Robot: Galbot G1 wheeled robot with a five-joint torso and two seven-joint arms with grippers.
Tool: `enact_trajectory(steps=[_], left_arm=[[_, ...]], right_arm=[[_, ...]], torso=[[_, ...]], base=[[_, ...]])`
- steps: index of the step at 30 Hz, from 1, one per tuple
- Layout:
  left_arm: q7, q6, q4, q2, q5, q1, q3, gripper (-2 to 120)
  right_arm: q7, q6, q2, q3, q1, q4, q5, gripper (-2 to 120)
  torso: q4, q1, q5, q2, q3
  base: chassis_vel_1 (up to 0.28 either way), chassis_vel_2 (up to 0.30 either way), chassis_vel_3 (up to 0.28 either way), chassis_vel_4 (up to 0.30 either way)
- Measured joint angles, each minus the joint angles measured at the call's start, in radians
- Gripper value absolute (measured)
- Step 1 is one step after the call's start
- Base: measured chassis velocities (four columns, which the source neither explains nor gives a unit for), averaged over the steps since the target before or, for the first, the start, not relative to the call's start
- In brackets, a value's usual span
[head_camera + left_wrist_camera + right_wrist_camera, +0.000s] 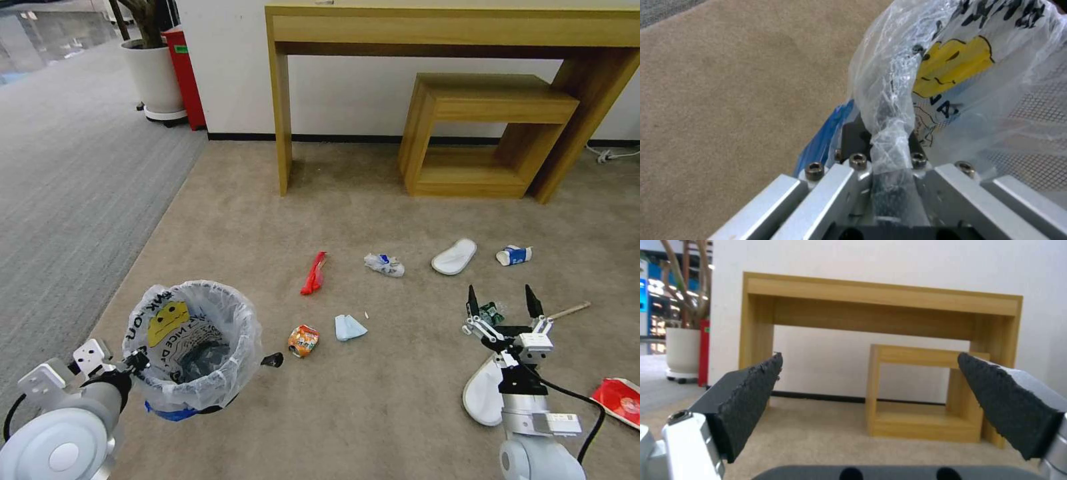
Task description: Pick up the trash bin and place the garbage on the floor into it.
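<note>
Here, bin (193, 347): off to the left of the litter, bag-lined, yellow smiley on the liner, gripped at its near rim.
Left gripper (137, 363): fingers clamped on the bin's rim, plastic bunched between them.
Right gripper (501, 300): right of the bin, fingers wide apart, nothing between them, hanging over a white slipper (483, 393).
Litter: red wrapper (313, 273), orange packet (303, 340) and blue mask (349, 327) lie on the carpet between bin and right gripper.
</note>
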Motion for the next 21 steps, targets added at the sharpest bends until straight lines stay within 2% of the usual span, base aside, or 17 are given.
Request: enact_trajectory(steps=[2, 4, 6, 7, 8, 10, 11, 15, 16, 17, 18, 19, 20, 21], left_arm=[[0.000, 0.000, -0.002, 0.001, 0.000, 0.000, 0.000, 0], [0.004, 0.000, -0.011, 0.005, -0.005, 0.006, -0.001, 0], [0.005, 0.000, -0.012, 0.005, -0.006, 0.007, -0.001, 0], [0.006, 0.000, -0.012, 0.006, -0.007, 0.008, 0.000, 0], [0.006, 0.000, -0.012, 0.006, -0.007, 0.008, 0.000, 0], [0.008, 0.000, -0.009, 0.005, -0.008, 0.006, 0.006, 0], [0.008, 0.000, -0.009, 0.005, -0.008, 0.006, 0.006, 0], [0.009, 0.000, -0.007, 0.004, -0.010, 0.002, 0.011, 0], [0.009, 0.000, -0.007, 0.004, -0.010, 0.002, 0.011, 0], [0.009, 0.000, -0.007, 0.004, -0.011, 0.001, 0.011, 0], [0.009, 0.000, -0.007, 0.005, -0.011, 0.000, 0.011, 0], [0.009, 0.000, -0.007, 0.005, -0.011, -0.001, 0.011, 0], [0.009, 0.000, -0.007, 0.005, -0.011, -0.001, 0.011, 0], [0.009, 0.000, -0.007, 0.005, -0.010, -0.002, 0.011, 0]], right_arm=[[0.025, -0.022, -0.007, 0.002, -0.005, 0.004, -0.008, 100], [0.086, -0.121, -0.027, 0.010, -0.021, 0.029, -0.021, 100], [0.102, -0.152, -0.033, 0.011, -0.026, 0.036, -0.024, 100], [0.153, -0.230, -0.053, 0.013, -0.038, 0.054, -0.027, 100], [0.153, -0.230, -0.053, 0.013, -0.038, 0.054, -0.027, 100], [0.232, -0.367, -0.087, 0.010, -0.048, 0.076, 0.002, 100], [0.232, -0.367, -0.087, 0.010, -0.048, 0.076, 0.002, 100], [0.365, -0.660, -0.134, -0.001, -0.029, 0.079, 0.121, 100], [0.365, -0.660, -0.134, -0.001, -0.029, 0.079, 0.121, 100], [0.402, -0.753, -0.149, -0.005, -0.014, 0.068, 0.195, 100], [0.406, -0.765, -0.151, -0.006, -0.012, 0.066, 0.206, 100], [0.443, -0.858, -0.169, -0.015, 0.014, 0.042, 0.297, 100], [0.443, -0.858, -0.169, -0.015, 0.014, 0.042, 0.297, 100], [0.458, -0.901, -0.178, -0.019, 0.035, 0.018, 0.338, 100]], torso=[[0.0000, 0.000, 0.0001, 0.000, 0.000], [0.0001, 0.000, 0.0003, 0.000, 0.000], [0.0000, 0.000, 0.0003, 0.000, 0.000], [0.0000, 0.000, 0.0000, 0.000, 0.000], [0.0000, 0.000, 0.0000, 0.000, 0.000], [-0.0001, 0.000, 0.0001, 0.000, 0.000], [-0.0001, 0.000, 0.0001, 0.000, 0.000], [-0.0001, 0.000, 0.0002, 0.000, 0.000], [-0.0001, 0.000, 0.0002, 0.000, 0.000], [0.0001, 0.000, 0.0002, 0.000, 0.000], [0.0001, 0.000, 0.0002, 0.000, 0.000], [-0.0001, 0.000, 0.0003, 0.000, 0.000], [-0.0001, 0.000, 0.0003, 0.000, 0.000], [0.0000, 0.000, 0.0002, 0.000, 0.000]], base=[[0.000, 0.000, 0.000, 0.000], [0.000, 0.000, 0.000, 0.000], [0.000, 0.000, 0.000, 0.000], [0.000, 0.000, 0.000, 0.000], [0.000, 0.000, 0.000, 0.000], [0.000, 0.000, 0.000, 0.000], [0.000, 0.000, 0.000, 0.000], [0.000, 0.000, 0.000, 0.000], [0.000, 0.000, 0.000, 0.000], [0.000, 0.000, 0.000, 0.000], [0.000, 0.000, 0.000, 0.000], [0.000, 0.000, 0.000, 0.000], [0.000, 0.000, 0.000, 0.000], [0.000, 0.000, 0.000, 0.000]])
